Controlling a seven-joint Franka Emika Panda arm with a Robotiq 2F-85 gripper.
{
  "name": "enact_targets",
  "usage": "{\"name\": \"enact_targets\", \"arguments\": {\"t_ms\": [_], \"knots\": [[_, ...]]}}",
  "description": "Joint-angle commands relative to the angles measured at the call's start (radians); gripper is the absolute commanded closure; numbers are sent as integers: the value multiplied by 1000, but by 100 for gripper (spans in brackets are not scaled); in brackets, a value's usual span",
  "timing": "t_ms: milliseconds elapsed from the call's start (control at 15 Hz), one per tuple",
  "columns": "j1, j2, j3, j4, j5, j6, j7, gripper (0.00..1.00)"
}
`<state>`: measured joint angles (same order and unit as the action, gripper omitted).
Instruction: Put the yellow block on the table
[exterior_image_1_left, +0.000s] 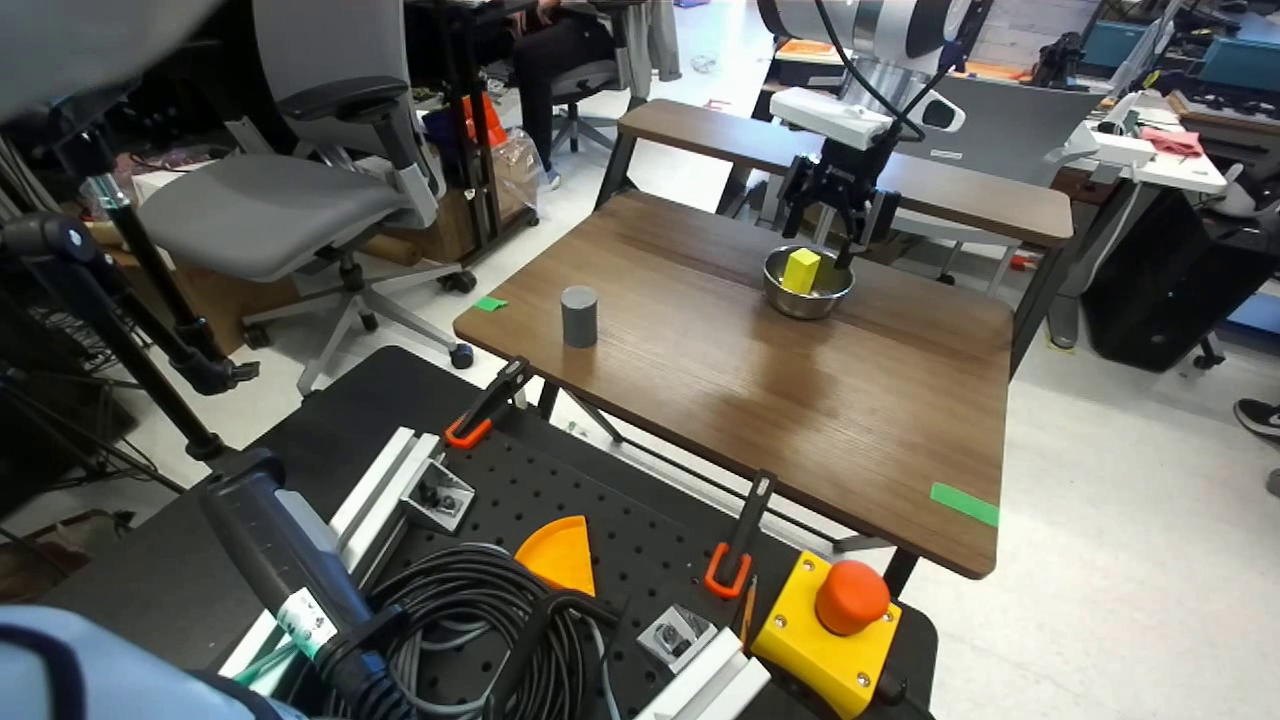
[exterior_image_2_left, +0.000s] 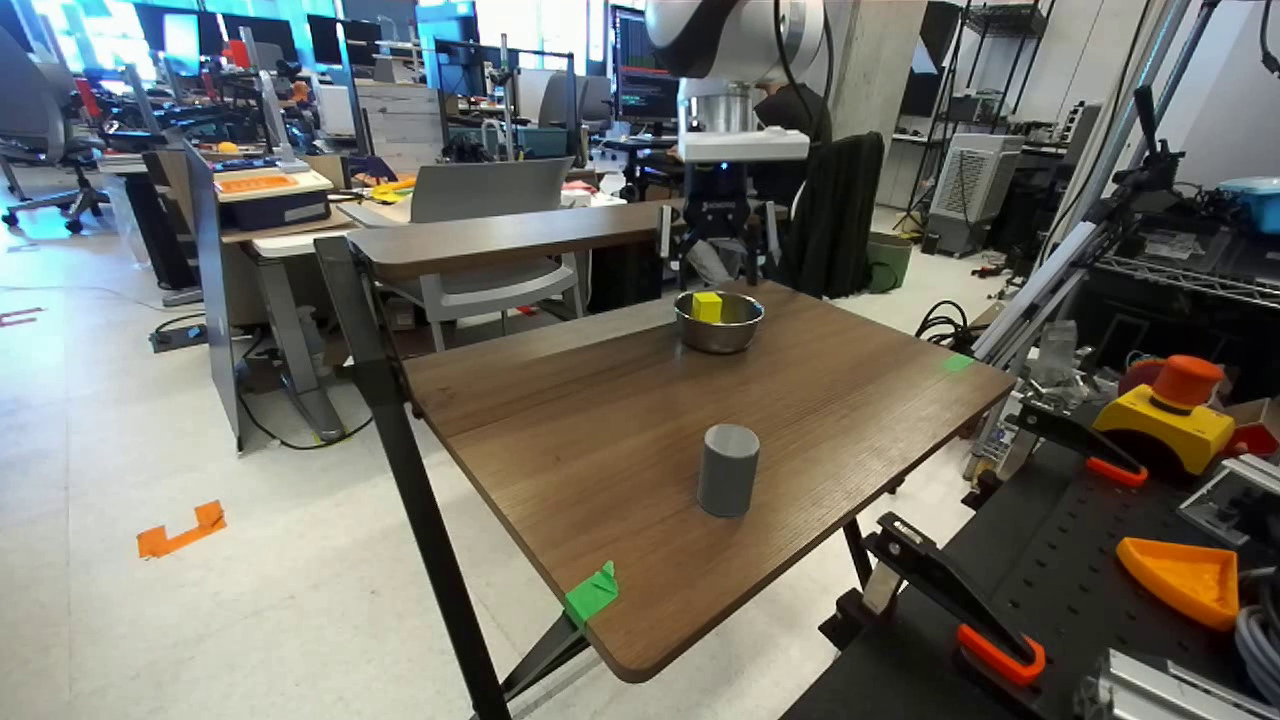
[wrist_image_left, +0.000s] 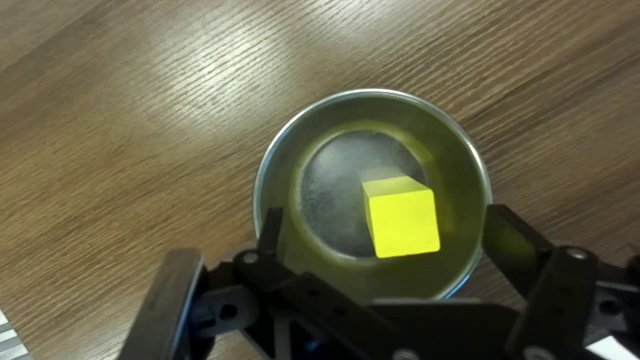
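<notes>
The small yellow block (exterior_image_1_left: 801, 272) sits inside a small metal bowl (exterior_image_1_left: 800, 306) on the dark brown table (exterior_image_1_left: 690, 400). Both exterior views show the block (exterior_image_2_left: 706, 307) in the bowl (exterior_image_2_left: 720, 340) towards the far side of the table (exterior_image_2_left: 560, 440). In the wrist view the block (wrist_image_left: 406, 225) stands right of the middle of the bowl (wrist_image_left: 345, 165). My gripper (exterior_image_1_left: 819, 240) is just above the bowl, pointing down. In the wrist view the gripper (wrist_image_left: 382, 215) is open, its fingers spread on both sides of the block, apart from it. Nothing is held.
A grey cylinder (exterior_image_1_left: 579, 318) stands on the table near its front edge; it also shows in an exterior view (exterior_image_2_left: 729, 470). A raised shelf (exterior_image_1_left: 960, 195) runs along the table's back. A black cart (exterior_image_1_left: 640, 510) with clamps and a yellow-and-red button (exterior_image_1_left: 835, 630) adjoins the front.
</notes>
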<state>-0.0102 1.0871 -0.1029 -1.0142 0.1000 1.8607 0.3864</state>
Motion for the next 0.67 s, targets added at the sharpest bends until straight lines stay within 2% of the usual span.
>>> {"name": "enact_targets", "arguments": {"t_ms": [0, 67, 200, 600], "knots": [[-4, 60, 0, 107, -16, -66, 23, 1], [-5, 69, 1, 121, -17, -78, 24, 22], [-6, 84, 1, 145, -17, -94, 28, 26], [-14, 128, -1, 208, -21, -135, 36, 73]]}}
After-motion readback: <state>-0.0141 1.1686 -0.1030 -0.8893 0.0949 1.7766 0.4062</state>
